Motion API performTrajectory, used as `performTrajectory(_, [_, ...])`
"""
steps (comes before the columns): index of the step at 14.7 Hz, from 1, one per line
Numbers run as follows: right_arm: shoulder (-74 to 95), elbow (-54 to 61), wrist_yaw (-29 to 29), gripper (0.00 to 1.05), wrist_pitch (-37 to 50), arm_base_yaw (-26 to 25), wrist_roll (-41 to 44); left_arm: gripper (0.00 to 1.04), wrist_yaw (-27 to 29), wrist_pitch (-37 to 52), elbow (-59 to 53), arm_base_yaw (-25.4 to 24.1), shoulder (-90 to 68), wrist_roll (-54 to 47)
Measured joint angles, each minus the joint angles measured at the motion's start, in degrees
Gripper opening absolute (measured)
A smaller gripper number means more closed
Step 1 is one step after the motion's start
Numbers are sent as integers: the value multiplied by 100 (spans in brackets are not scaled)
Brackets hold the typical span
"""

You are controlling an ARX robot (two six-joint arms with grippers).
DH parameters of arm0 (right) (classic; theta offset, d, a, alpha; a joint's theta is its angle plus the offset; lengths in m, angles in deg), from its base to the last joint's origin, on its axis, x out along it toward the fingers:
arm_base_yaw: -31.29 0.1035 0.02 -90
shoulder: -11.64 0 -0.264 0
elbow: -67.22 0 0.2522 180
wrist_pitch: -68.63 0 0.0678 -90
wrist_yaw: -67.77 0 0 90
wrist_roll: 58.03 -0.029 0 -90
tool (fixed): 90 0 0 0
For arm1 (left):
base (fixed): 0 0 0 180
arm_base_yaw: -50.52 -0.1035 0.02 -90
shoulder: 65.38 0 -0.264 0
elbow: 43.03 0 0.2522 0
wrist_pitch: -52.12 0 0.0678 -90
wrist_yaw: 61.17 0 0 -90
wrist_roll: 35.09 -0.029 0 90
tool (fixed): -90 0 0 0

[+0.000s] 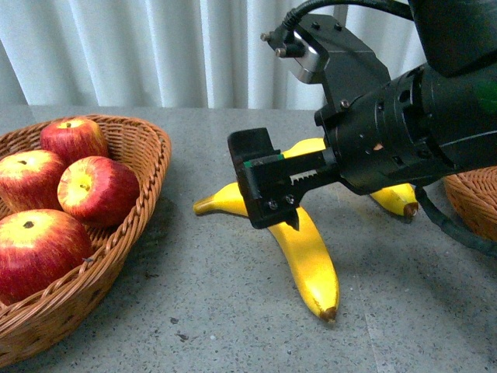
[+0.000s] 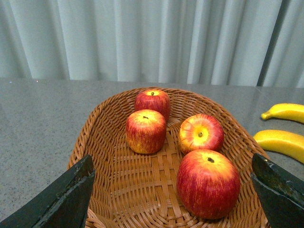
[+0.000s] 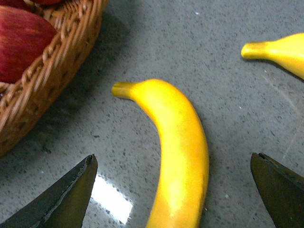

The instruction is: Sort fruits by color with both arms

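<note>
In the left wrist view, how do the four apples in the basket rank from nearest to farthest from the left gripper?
1. Large apple, at the near end of the basket, just ahead of the left gripper.
2. Upright apple and tilted apple, mid-basket: too close to call.
3. Rear apple, by the far rim.
</note>
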Motion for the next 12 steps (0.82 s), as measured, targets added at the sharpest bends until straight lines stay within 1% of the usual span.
performTrajectory(3, [199,24,-131,98,-356,-48,264,98,0,0,0,0,0,-2])
performTrajectory(9, [424,249,-326,98,-262,120,505,98,2,0,0,0,0,0])
performTrajectory(10, [459,289,-348,92,-243,153,535,98,0,0,0,0,0,-2])
performTrajectory(12, [468,323,-389,71,-136,184,605,98,0,0,0,0,0,0])
